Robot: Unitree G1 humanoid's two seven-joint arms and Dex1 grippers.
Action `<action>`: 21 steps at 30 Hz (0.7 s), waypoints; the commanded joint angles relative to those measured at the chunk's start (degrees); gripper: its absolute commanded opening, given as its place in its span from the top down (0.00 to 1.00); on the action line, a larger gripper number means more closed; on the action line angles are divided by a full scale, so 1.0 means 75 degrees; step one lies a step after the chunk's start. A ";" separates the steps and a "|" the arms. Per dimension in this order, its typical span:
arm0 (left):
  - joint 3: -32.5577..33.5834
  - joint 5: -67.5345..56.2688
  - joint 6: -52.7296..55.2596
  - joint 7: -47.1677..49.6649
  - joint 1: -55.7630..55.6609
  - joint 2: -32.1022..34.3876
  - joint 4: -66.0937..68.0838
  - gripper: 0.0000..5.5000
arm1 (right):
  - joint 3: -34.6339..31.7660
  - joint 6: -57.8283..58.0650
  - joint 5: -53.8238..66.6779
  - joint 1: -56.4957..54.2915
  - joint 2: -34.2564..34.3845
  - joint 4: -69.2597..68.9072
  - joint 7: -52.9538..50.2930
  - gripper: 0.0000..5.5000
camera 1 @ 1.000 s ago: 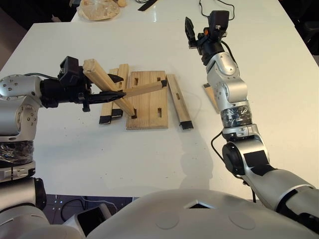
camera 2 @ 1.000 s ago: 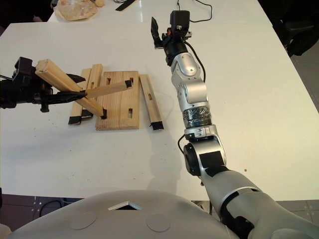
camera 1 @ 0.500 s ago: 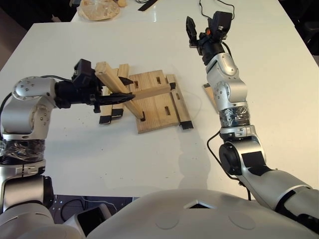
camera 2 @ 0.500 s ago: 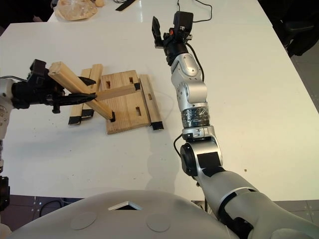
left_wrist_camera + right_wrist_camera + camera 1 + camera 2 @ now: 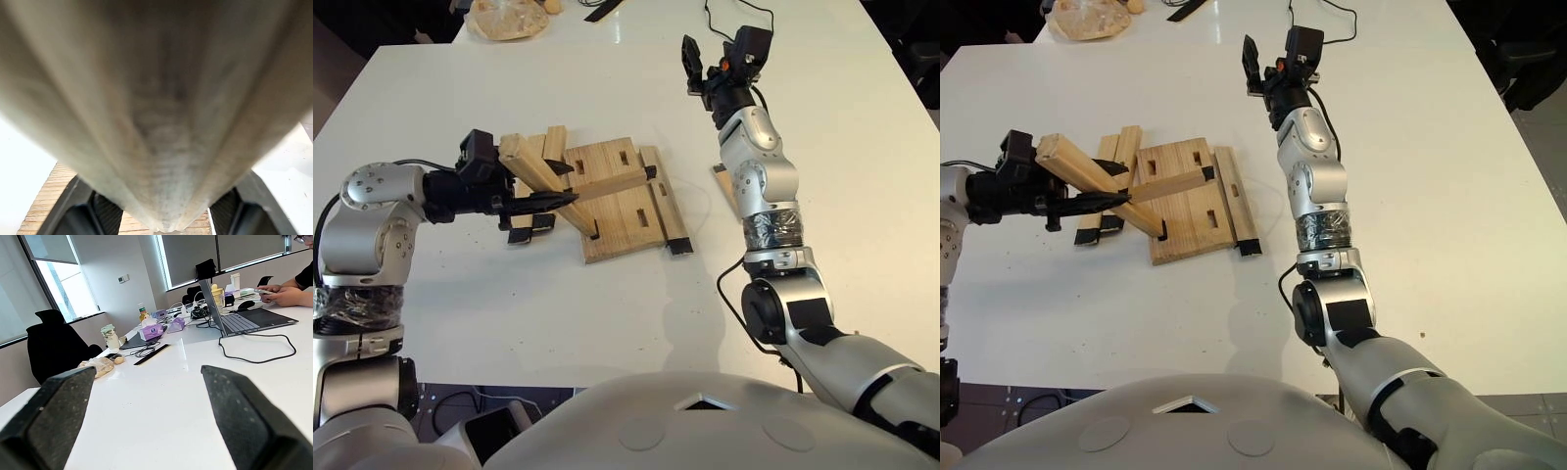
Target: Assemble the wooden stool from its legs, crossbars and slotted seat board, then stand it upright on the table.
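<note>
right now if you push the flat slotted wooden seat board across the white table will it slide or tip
Likely slides, not tips: the slotted wooden seat board lies flat on the white table. It looks stiff, solid wood. It may snag: the left gripper holds a wooden leg propped on it.

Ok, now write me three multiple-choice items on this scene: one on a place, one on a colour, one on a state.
1. Where does the loose leg lie?
A) flat beside the seat board's right edge
B) on top of the board
C) on the floor

2. What colour is that leg's end cap?
A) red
B) black
C) white

3. The right end effector is:
A) shut on a crossbar
B) open and empty
C) resting on the board

Answers:
1 A: it lies alongside the board's right side.
2 B: the tip nearest the robot is black.
3 B: the wrist view shows its fingers spread with nothing between them.
</note>
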 commanded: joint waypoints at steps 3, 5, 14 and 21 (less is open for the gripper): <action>-0.0483 0.0944 -0.0043 0.0961 0.1598 -0.0068 -0.0824 0.63 | -0.0084 0.0170 0.0125 -0.0082 0.0090 -0.0136 -0.0119 0.28; -0.0777 0.1296 -0.0294 0.0875 0.1723 0.0168 -0.0854 0.63 | -0.0055 0.0268 0.0145 -0.0037 0.0080 -0.0208 -0.0067 0.28; -0.1978 0.1677 -0.0739 0.0169 0.0691 0.0242 0.0302 0.63 | 0.0217 0.0311 -0.0001 0.0004 0.0192 -0.0243 0.0115 0.28; -0.2028 0.1788 -0.1666 -0.0413 -0.0008 0.0408 0.1371 0.63 | 0.0330 0.0287 -0.0066 0.0214 0.0232 -0.0342 0.0123 0.28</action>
